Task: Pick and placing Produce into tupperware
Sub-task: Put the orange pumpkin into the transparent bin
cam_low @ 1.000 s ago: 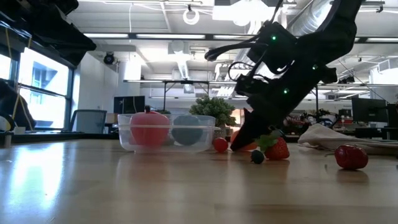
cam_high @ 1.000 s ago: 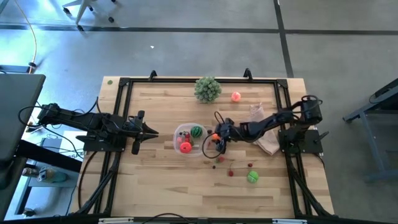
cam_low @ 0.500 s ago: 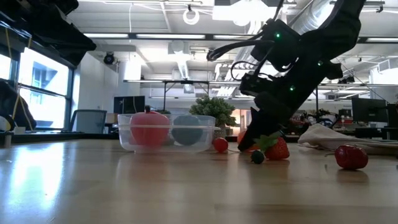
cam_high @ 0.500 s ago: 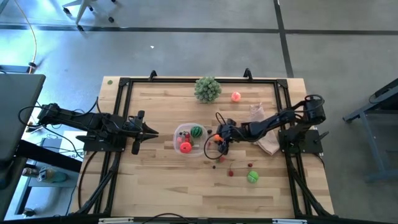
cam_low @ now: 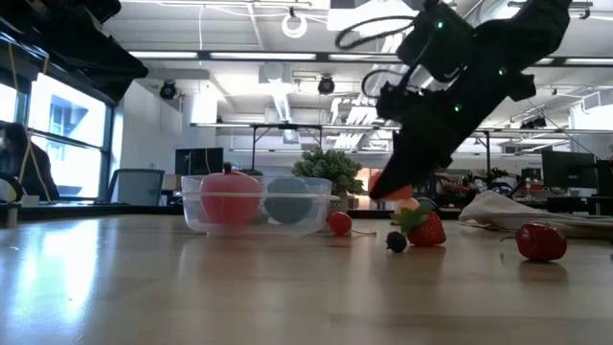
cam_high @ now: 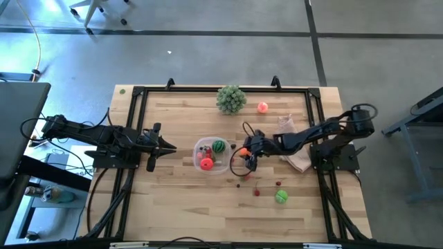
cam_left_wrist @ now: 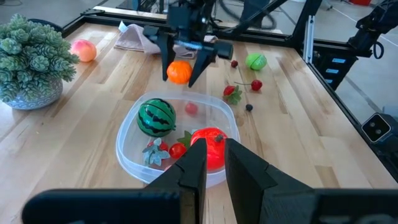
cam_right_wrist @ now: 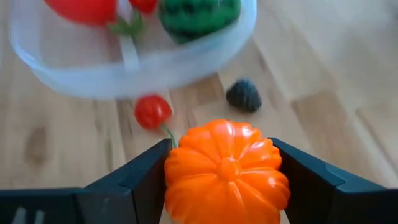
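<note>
Orange ribbed pumpkin (cam_right_wrist: 227, 169) — gripped between right gripper's (cam_left_wrist: 185, 68) 2 fingers; left gripper (cam_left_wrist: 211, 163) closed, idle.

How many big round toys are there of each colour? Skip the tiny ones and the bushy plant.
Orange ball: 1
Striped green ball: 1
Plain green ball: 1
Red ball: 1
Pink ball: 1
Total: 5

You see a bushy pale-green ball (cam_high: 231, 99) near the far edge of the wooden tabletop (cam_high: 173, 200) — well apart from a crumpled pinkish-white cloth lying at the right side, by the black frame (cam_high: 133, 117).
</note>
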{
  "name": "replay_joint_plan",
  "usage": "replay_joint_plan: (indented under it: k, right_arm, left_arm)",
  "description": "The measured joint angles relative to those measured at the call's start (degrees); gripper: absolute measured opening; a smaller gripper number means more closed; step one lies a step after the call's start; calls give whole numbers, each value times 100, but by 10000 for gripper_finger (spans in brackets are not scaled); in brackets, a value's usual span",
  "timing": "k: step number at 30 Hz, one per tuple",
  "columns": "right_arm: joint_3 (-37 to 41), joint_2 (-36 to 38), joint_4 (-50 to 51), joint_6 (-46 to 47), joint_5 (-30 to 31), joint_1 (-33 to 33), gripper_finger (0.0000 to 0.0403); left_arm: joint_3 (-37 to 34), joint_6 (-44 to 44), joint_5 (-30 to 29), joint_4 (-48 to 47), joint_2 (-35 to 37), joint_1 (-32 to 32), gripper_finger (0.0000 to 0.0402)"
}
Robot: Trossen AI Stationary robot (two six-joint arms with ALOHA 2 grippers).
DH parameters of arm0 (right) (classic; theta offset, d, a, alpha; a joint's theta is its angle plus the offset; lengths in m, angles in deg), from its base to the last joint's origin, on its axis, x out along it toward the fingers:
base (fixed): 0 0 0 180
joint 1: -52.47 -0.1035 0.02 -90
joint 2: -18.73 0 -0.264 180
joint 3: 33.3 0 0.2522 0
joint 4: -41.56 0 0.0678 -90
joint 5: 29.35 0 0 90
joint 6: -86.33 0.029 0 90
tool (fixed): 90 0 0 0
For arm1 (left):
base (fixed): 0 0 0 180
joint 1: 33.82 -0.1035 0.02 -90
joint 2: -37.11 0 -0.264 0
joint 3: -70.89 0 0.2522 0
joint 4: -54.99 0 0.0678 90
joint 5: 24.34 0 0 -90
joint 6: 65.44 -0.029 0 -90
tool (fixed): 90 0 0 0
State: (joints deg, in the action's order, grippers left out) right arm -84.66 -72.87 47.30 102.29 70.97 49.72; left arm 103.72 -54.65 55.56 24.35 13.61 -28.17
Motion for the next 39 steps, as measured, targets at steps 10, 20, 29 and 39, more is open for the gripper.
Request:
replay_joint_plan:
  k: [10, 20, 29, 39]
  right_arm:
    - [-34, 536, -1097, -536, -285, -48, 240]
    - [-1594, -49, -523, -1361, -504, -15, 240]
    - [-3224, -1566, 322, -1618, -1535, 378, 240]
    - [-4257, -2726, 960, -1768, -1805, 598, 240]
  left_arm:
    - [0, -2, -1, -2, 1, 0, 46]
    - [0, -2, -1, -2, -1, 0, 46]
    - [0, -1, 0, -1, 1, -1, 46]
    - [0, -1, -1, -1, -1, 0, 46]
